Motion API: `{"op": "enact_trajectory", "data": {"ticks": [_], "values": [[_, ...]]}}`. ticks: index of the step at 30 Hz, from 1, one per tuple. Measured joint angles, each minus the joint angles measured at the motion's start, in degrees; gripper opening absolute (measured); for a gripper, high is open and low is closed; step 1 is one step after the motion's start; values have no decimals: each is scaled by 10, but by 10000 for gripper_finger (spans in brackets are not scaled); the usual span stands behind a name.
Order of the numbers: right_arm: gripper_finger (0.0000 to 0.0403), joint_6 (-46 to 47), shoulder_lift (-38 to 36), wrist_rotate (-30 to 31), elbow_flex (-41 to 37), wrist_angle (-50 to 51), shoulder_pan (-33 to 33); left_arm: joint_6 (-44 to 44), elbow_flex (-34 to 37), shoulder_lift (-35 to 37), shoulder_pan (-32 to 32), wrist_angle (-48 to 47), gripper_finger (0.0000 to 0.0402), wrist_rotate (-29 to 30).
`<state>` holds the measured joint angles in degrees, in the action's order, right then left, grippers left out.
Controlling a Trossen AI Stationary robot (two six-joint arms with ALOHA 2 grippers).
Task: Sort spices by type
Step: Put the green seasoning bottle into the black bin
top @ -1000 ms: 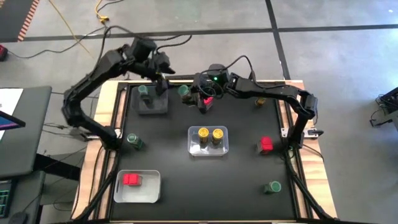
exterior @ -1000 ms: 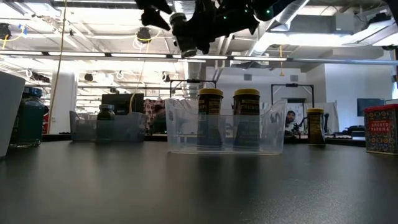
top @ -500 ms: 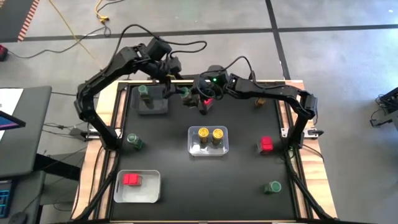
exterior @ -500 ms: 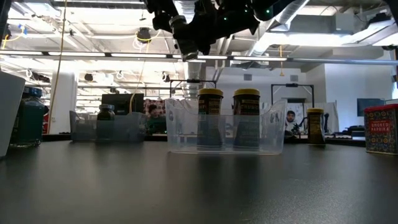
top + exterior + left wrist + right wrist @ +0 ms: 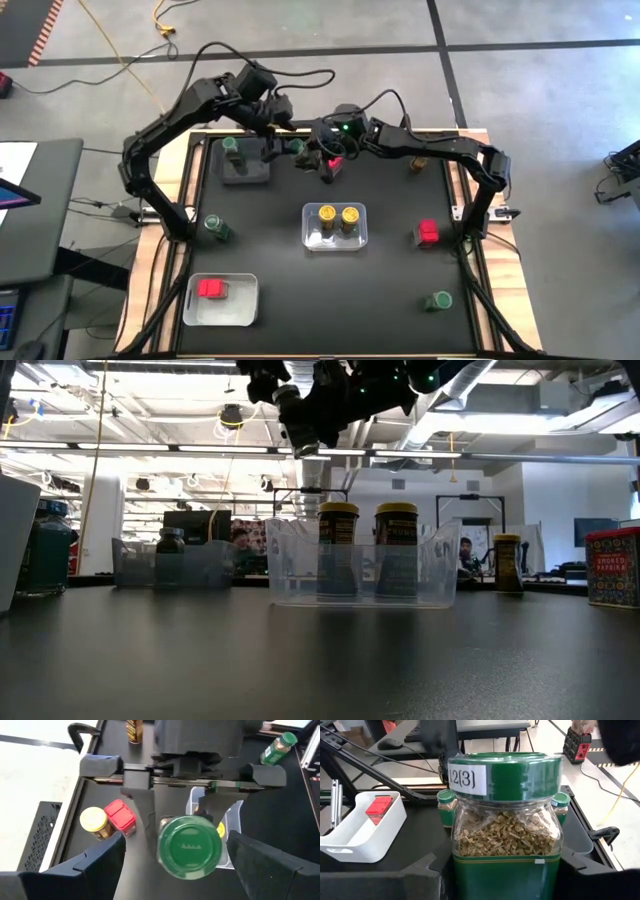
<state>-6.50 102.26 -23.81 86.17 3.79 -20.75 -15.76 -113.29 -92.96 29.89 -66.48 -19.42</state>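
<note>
The right gripper [image 5: 320, 152] has its fingers closed on a big green-lidded spice jar [image 5: 506, 820] and holds it up in the air, over the back of the black table [image 5: 270, 240]. The left gripper [image 5: 280, 143] is right there too. Its fingers [image 5: 100, 865] are spread wide, one on each side of the jar's lid, and there is a gap on both sides.

Down under the grippers sits a red-topped jar [image 5: 120, 815] just beside a yellow-lidded jar [image 5: 94, 822].

A grey bin [image 5: 245, 168] at the back left has one green-lidded jar [image 5: 231, 146] in it. A clear bin [image 5: 336, 240] in the middle has two yellow-lidded jars [image 5: 338, 215]. A white bin [image 5: 240, 300] at the front left has one red jar [image 5: 211, 289].
</note>
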Motion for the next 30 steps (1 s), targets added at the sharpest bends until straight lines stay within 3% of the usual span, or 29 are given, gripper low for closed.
{"op": "enact_trajectory", "data": {"ticks": [30], "values": [[226,2,0,-1,-1,11,0,17,21,-46,-37,-14,334,15]]}}
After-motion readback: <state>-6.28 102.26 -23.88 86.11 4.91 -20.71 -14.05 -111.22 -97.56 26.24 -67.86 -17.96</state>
